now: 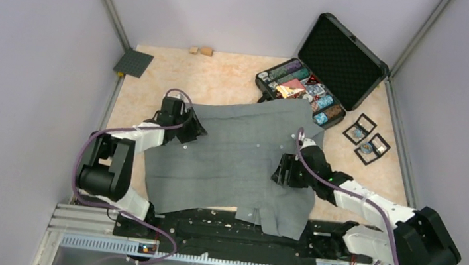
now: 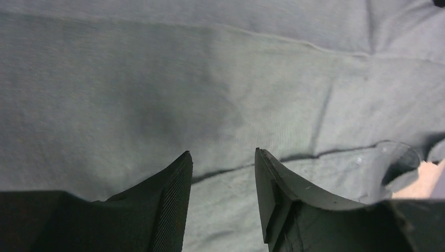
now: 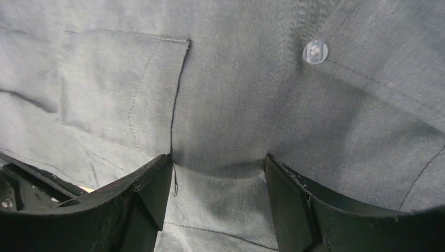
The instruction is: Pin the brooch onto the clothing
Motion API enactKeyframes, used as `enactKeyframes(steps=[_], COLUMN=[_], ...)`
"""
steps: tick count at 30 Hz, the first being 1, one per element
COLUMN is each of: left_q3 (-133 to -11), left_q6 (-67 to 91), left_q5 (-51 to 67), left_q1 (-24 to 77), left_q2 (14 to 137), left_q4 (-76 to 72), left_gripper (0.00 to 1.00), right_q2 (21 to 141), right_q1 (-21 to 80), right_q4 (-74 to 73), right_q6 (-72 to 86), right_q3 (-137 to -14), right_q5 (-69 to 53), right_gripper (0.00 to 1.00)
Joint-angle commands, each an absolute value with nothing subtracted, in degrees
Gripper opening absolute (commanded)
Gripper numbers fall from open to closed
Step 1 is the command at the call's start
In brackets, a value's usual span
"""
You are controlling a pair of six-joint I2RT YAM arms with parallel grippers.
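Arms: two; one gripper on each
Shirt: one; the grey shirt (image 1: 236, 153) lies spread on the middle of the table (image 1: 224, 78), front side up; its near hem hangs over the table's near edge; its far right corner reaches the case, touching or overlapping, I cannot tell which
Left gripper: the left gripper (image 2: 222, 152) sits at the shirt's far left edge; jaws spread apart, flat cloth showing between the fingers, nothing pinched
Right gripper: the right gripper (image 3: 218, 157) is over the shirt's right side; jaws spread wide, only cloth between them, nothing held
Pocket: one chest pocket (image 3: 120, 89), stitched flat, just left of the right gripper's fingers
Button: one pale round button (image 3: 315, 52) shows in the right wrist view, beyond the fingers and to their right
Case: one black case (image 1: 343, 61) at the far right of the table; lid open and leaning back, lined with dark foam; the tray is divided into compartments packed with small colourful pieces (image 1: 300, 90), too small to count or name
Small boxes: two black square boxes (image 1: 359, 129), side by side just right of the case; each holds something small, too small to tell
Tan blocks: two tan blocks (image 1: 200, 50), close together at the table's far edge
Dark plate: one grey square plate (image 1: 134, 63) at the far left corner
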State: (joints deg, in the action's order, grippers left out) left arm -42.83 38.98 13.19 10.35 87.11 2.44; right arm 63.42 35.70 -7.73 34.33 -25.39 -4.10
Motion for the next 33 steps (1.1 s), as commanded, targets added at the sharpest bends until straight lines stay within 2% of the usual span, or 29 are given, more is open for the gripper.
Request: enactKeyframes(steps=[1, 8, 11, 16, 29, 33], left_q3=[-43.2, -44.1, -44.9, -46.2, -44.1, -44.4], left_q6=[38.4, 36.8, 37.9, 38.8, 34.7, 34.3], left_q5=[12.0, 13.3, 17.5, 15.4, 13.4, 14.4], left_q1=[7.3, 0.5, -3.0, -3.9, -14.7, -15.4], left_q2=[90.9, 96.7, 98.6, 98.1, 91.9, 89.2], left_q4=[-2.7, -4.2, -5.8, -4.5, -0.3, 1.5], left_gripper=[0.51, 0.48, 0.44, 0.46, 0.46, 0.53], right_q2=[67.7, 77.9, 81.2, 85.0, 87.2, 84.5], right_q1=[38.2, 43.8, 47.1, 51.9, 54.3, 54.7], right_q4=[-1.3, 3.8, 4.9, 4.9, 8.0, 6.8], right_q6=[35.9, 38.7, 40.4, 42.6, 43.7, 43.3], right_q3=[-24.4, -26.5, -28.8, -33.4, -35.9, -36.4], right_q5=[-1.6, 1.6, 3.0, 5.1, 2.7, 2.2], right_gripper=[0.66, 0.67, 0.67, 0.67, 0.69, 0.77])
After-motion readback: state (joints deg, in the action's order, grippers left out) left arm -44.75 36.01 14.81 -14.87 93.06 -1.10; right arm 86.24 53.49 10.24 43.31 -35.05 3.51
